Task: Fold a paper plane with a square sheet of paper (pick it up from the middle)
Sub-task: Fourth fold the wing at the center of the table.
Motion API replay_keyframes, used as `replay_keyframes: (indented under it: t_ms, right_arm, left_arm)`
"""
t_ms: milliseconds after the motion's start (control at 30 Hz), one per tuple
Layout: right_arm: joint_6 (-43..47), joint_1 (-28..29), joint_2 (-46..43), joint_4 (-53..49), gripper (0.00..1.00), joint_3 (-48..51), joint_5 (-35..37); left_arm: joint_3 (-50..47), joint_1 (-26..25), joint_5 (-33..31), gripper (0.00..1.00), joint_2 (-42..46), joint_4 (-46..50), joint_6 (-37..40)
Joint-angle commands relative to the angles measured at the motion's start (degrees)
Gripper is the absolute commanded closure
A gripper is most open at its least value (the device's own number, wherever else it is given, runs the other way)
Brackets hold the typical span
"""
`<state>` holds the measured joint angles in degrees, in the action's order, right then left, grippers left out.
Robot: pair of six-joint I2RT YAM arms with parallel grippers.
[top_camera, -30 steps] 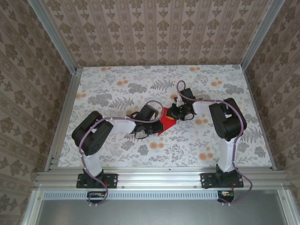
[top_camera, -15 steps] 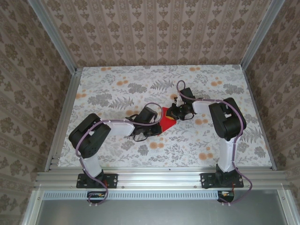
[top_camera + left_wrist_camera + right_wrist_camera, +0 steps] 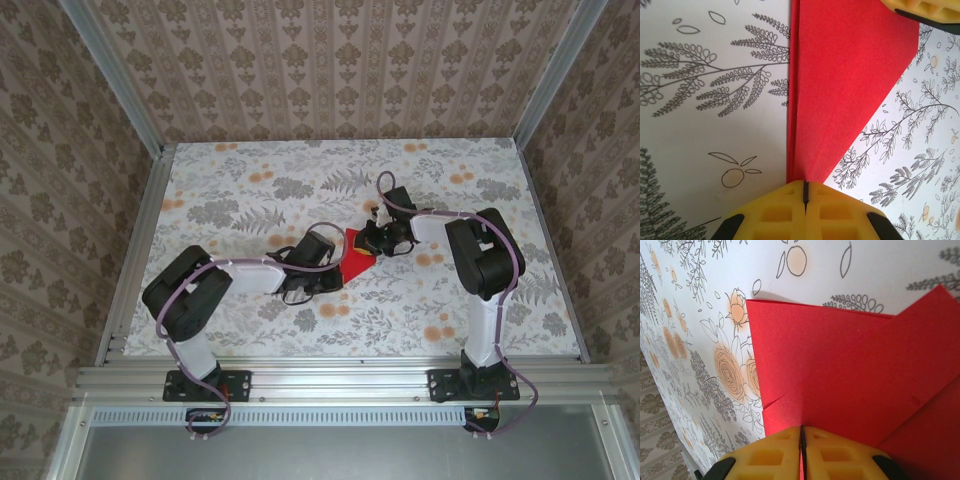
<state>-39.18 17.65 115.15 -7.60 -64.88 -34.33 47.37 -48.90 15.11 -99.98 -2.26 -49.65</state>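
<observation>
While one red paper (image 3: 357,262) lies on the table (image 3: 450,300), two grippers touch it. Left gripper (image 3: 805,192) closed, right gripper (image 3: 801,437) slightly open.

- Top view: red sheet (image 3: 357,258) showing as small patch; left arm (image 3: 300,265) covering sheet's left part, right arm (image 3: 392,236) covering its far right corner; folds too small for telling apart.
- Left gripper (image 3: 805,186), fingers pressed together, hiding sheet's narrow end; sheet's wide end running off top edge; another yellow finger (image 3: 927,7) above sheet being cut by frame.
- Right gripper (image 3: 801,434), fingers slightly apart, hiding sheet's near edge; sheet running off right and bottom edges.
- Pinching or merely pressing on sheet: not showing.
</observation>
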Motion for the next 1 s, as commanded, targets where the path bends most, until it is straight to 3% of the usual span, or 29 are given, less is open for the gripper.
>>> replay_keyframes:
  t_ms: [0, 467, 633, 767, 967]
  right_arm:
    - [0.9, -0.6, 5.5, -5.7, 0.88, 1.8, 9.8]
    - [1.0, -0.6, 5.4, -6.2, 0.87, 1.6, 9.7]
    - [0.5, -0.5, 1.8, -6.3, 0.85, -0.2, 5.5]
    - [0.3, -0.1, -6.8, -7.4, 0.76, -1.1, 3.9]
    - [-0.8, -0.2, -17.5, -6.5, 0.57, 2.3, 6.2]
  left_arm:
    - [-3.6, -1.7, 1.5, 0.93, -0.4, 16.4, 1.7]
    - [-1.4, -2.3, -2.1, 0.94, 2.7, 24.2, 5.4]
    - [1.0, -1.4, -3.1, 0.9, 7.2, 24.1, 4.6]
    - [1.5, 0.6, -4.0, 0.81, 11.2, 22.2, 2.7]
    - [1.6, 4.1, -2.3, 0.58, 13.1, 17.4, 1.0]
